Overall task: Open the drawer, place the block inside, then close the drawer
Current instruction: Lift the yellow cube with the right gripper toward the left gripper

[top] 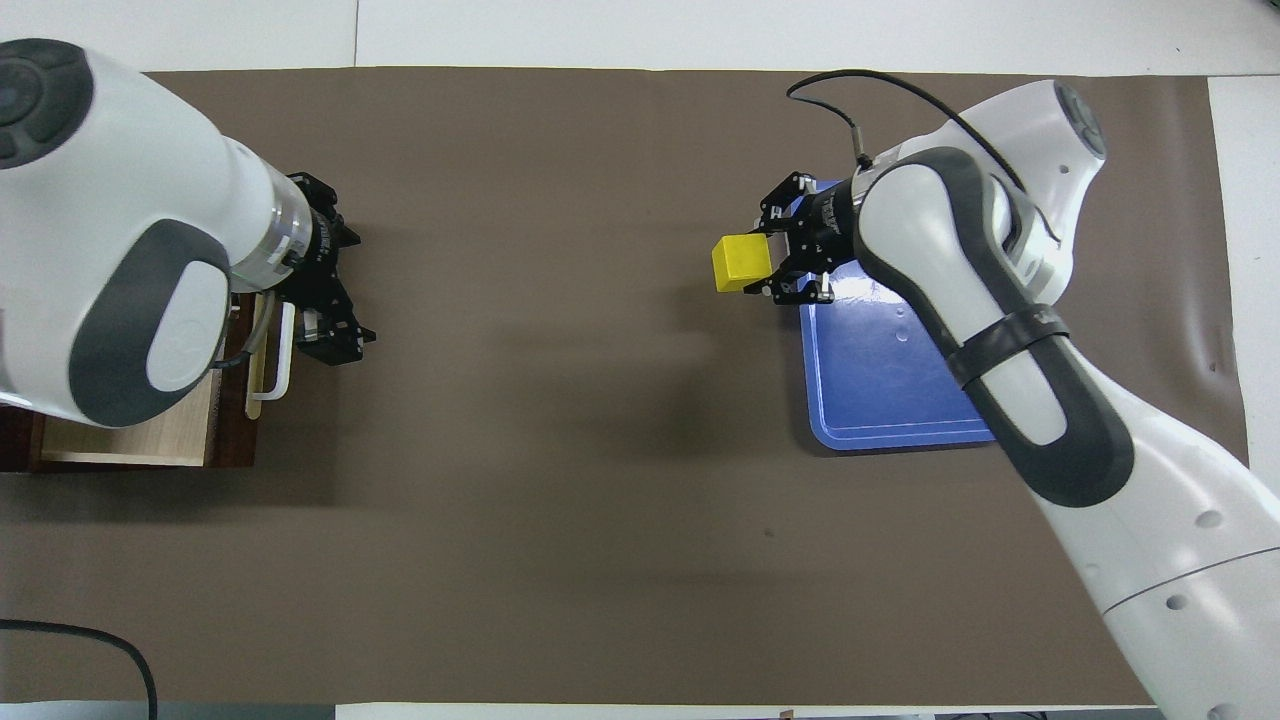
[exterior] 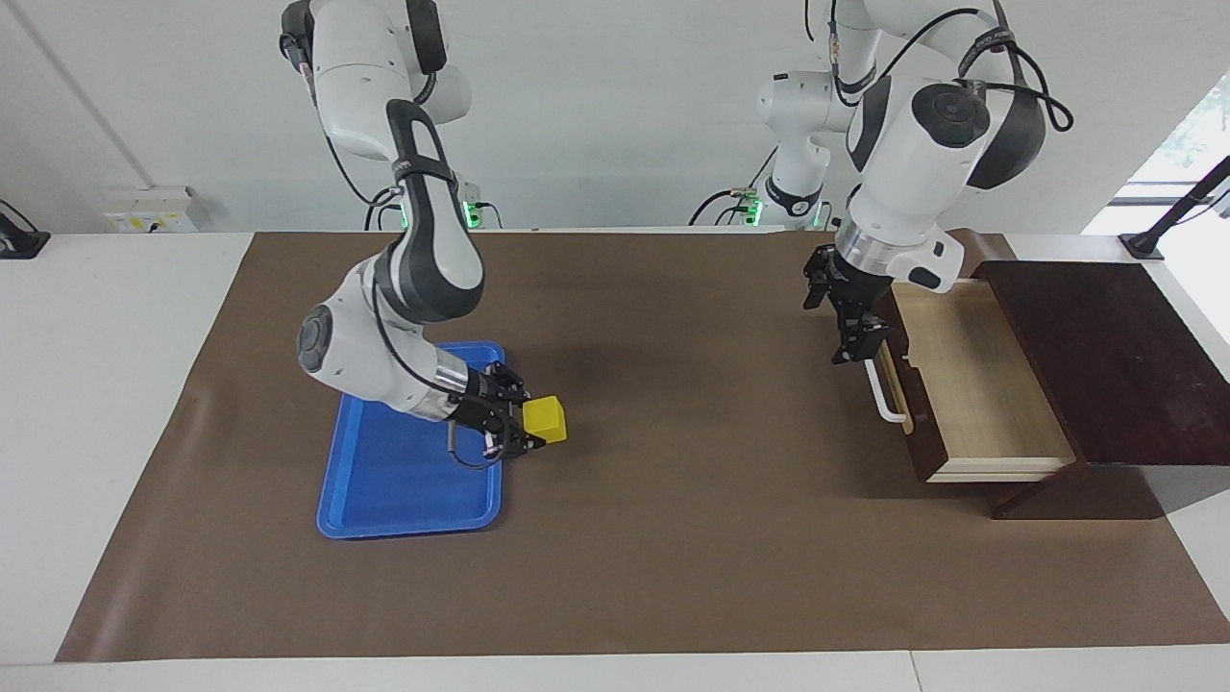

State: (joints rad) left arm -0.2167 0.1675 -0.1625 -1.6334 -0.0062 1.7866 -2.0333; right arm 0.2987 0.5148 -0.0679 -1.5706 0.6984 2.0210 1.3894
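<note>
A brown mat (exterior: 634, 538) covers the white table (exterior: 96, 384) before a pale wall (exterior: 596, 115). The right gripper (exterior: 534, 434) grasps the small yellow cube block (exterior: 545, 417) above the mat beside the blue tray (exterior: 384, 500). The left gripper (exterior: 853, 332), released, hovers by the open dark wooden drawer (exterior: 971, 384).

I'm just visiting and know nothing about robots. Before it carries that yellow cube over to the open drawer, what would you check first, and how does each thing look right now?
1. Block held by the right gripper: ok, raised above the mat beside the blue tray.
2. Drawer pulled open: ok.
3. Drawer interior free: ok, only pale wood shows.
4. Left gripper out of the way: not ok, open and hanging in front of the drawer, by the handle.
5. Mat between tray and drawer: ok, nothing lies there.
</note>
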